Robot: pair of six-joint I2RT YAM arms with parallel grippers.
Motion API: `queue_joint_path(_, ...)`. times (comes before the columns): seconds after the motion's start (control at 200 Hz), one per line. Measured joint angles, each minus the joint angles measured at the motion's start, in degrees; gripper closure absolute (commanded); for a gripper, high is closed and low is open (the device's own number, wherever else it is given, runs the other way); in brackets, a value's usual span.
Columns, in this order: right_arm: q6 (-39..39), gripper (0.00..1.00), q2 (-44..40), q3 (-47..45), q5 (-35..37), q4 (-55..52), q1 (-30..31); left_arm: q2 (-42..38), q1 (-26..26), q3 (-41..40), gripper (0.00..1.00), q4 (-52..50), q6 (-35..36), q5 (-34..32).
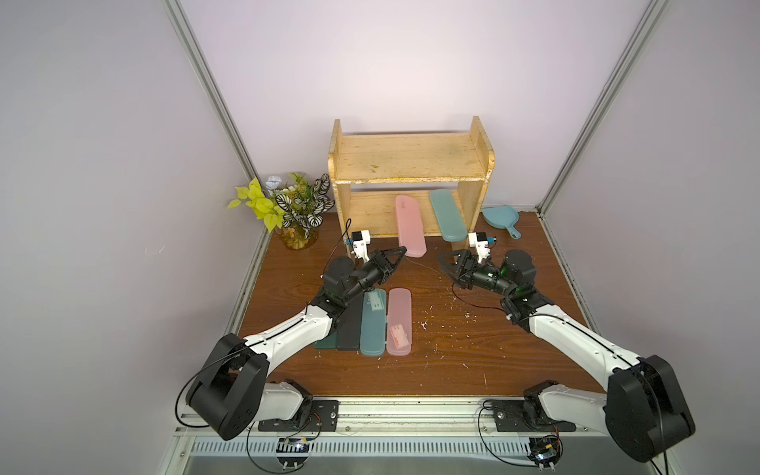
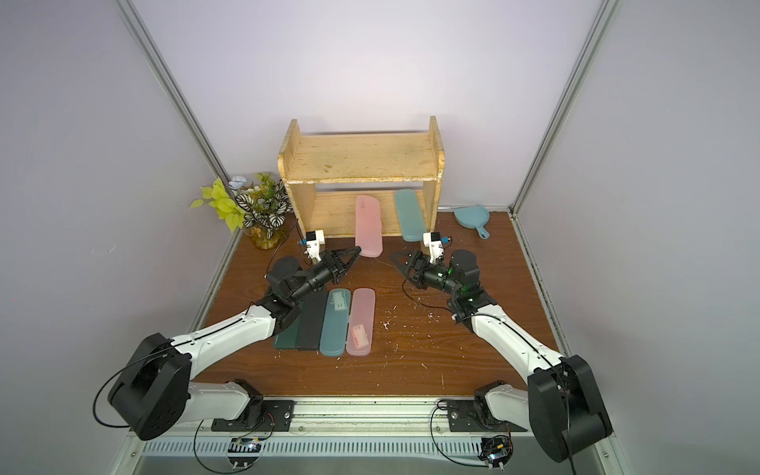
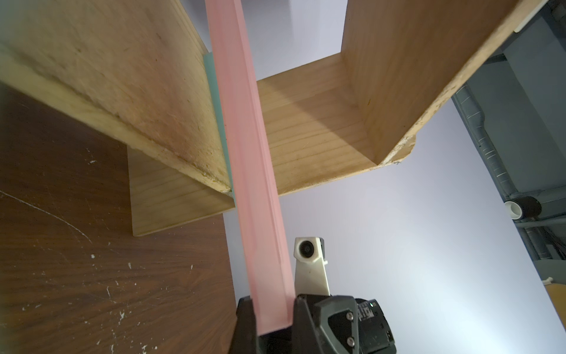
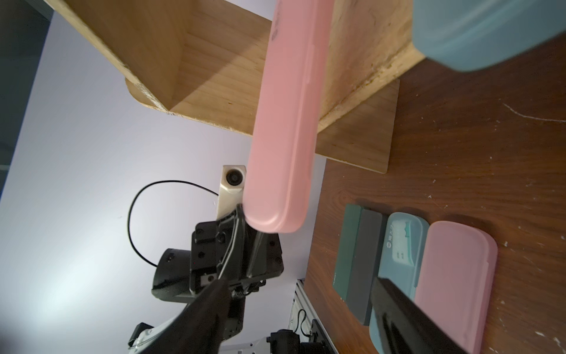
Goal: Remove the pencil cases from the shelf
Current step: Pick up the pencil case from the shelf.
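The shelf's [image 1: 411,160] lower tier holds a pink case [image 1: 409,226] and a teal case [image 1: 447,214]. The left end effector [image 1: 402,251] is clamped on the pink case's near end. The right end effector [image 1: 447,269] has its jaws apart.

Your tally from both top views: pencil cases, six. Pink, two: far pink case [image 1: 409,225], near pink case [image 1: 399,321]. Teal, two: far teal case [image 1: 447,214], near teal case [image 1: 373,325]. One black case [image 1: 350,331], one dark green case [image 1: 327,344]. One wooden shelf [image 1: 411,158], one blue dustpan [image 1: 499,216], one vase of foliage [image 1: 294,214].
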Motion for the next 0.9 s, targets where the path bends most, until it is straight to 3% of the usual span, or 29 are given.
queue_joint_path(0.575,6.9,0.34,6.5,5.0,0.0,9.4,2.0,-2.3,-1.0,-1.8,1.00,5.1,-3.7,8.3)
queue_joint_path(0.901,10.7,0.56,7.9,5.2,0.2,15.5,2.4,-4.4,-2.3,-4.0,1.00,7.6,-5.2,10.6)
